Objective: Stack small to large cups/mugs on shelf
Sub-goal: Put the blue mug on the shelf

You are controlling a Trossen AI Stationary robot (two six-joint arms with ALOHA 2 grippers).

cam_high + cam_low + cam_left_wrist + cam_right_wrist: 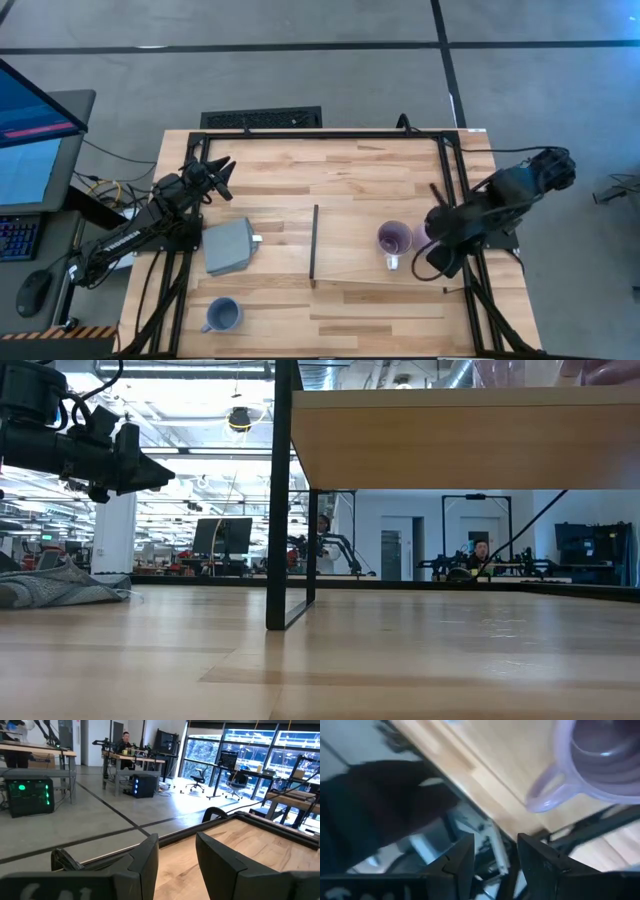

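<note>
The left gripper (226,176) is held up on the left with jaws apart, and the right gripper (432,222) has empty, parted jaws.

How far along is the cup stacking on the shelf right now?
Partly done: two lavender mugs sit on the shelf. The right gripper hangs at the shelf's right edge, jaws open and empty; the left gripper waits, also empty. Left: the blue-grey mug on the table. All three mugs are visible.
</note>
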